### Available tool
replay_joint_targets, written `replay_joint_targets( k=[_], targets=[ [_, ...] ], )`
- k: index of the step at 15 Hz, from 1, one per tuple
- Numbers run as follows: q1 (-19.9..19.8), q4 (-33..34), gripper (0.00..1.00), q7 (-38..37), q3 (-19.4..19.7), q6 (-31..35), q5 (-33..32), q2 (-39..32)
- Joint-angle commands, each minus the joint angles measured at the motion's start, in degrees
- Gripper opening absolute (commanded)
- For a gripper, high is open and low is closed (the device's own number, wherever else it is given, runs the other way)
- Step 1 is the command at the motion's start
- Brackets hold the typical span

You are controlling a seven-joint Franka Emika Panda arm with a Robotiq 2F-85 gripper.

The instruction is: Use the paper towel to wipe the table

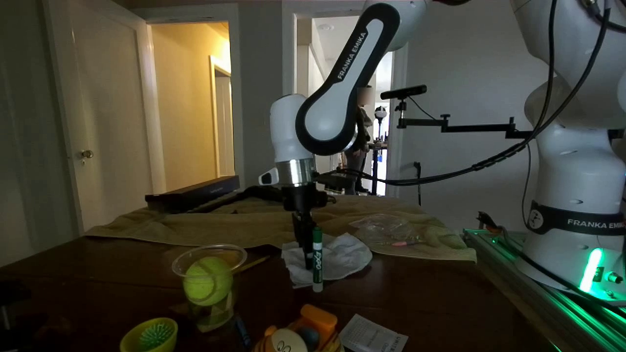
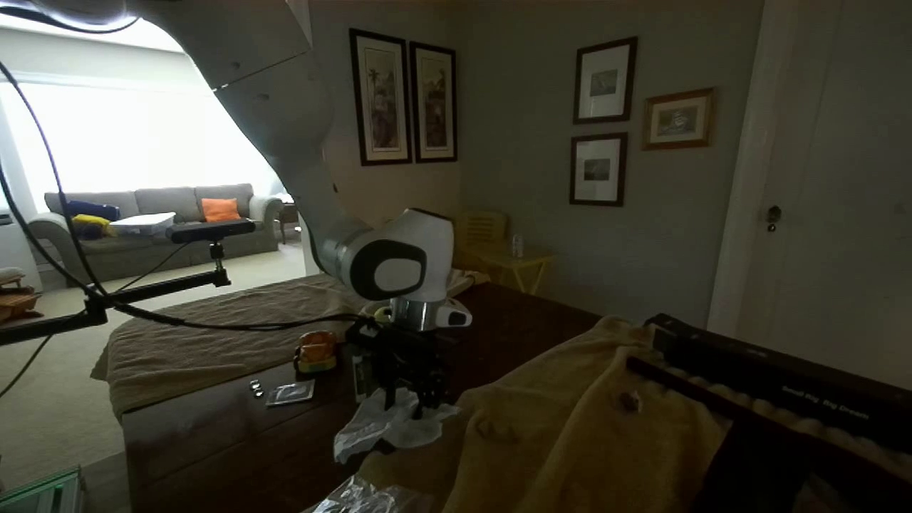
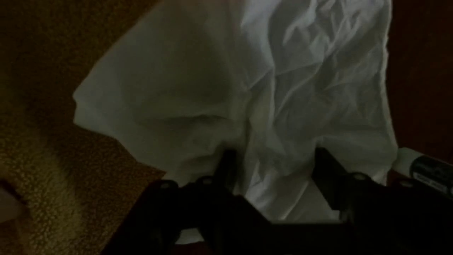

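Note:
The paper towel is a crumpled white sheet at the edge of the beige cloth, in both exterior views point(image 1: 345, 256) point(image 2: 363, 429) and large in the wrist view point(image 3: 300, 81). It lies partly on the dark brown table point(image 1: 430, 303) point(image 2: 214, 442) point(image 3: 421, 81) and partly on the cloth. My gripper point(image 1: 308, 264) point(image 2: 403, 410) points down at the towel. In the wrist view the gripper point(image 3: 275, 152) is open, its two fingertips well apart with towel between them. The fingertips look to be at or touching the towel; exact contact is hard to tell in the dark picture.
A green-capped marker point(image 1: 317, 259) point(image 3: 426, 171) stands upright beside the towel. A clear cup with a tennis ball point(image 1: 209, 283), a yellow bowl point(image 1: 151, 337), an orange toy point(image 1: 305, 330) and a white packet point(image 1: 374, 335) are nearer that camera. A plastic bag point(image 1: 384, 227) lies on the beige cloth point(image 1: 210, 227).

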State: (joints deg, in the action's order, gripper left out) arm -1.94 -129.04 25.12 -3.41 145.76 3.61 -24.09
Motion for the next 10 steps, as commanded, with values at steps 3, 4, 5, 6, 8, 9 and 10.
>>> replay_joint_targets(
  k=[3, 4, 5, 6, 8, 9, 10],
  targets=[
    [-0.65, -1.24, 0.16, -1.45, -0.97, 1.40, -1.33, 1.10],
    [-0.99, -1.39, 0.08, -0.91, -1.48, 0.75, -0.69, 1.89],
    [-1.19, -1.87, 0.06, -0.55, -1.97, 0.50, -0.23, 3.20],
    [-1.09, -2.21, 0.05, -0.57, -2.26, 0.13, -0.24, 4.58],
    [-1.02, -2.48, 0.02, -0.24, -3.08, -0.59, 0.18, 6.72],
    [-0.77, -2.70, 0.05, -0.24, -3.39, -0.74, 0.12, 8.27],
    [-0.64, -2.65, 0.05, -0.13, -3.65, -0.96, 0.19, 9.51]
  ],
)
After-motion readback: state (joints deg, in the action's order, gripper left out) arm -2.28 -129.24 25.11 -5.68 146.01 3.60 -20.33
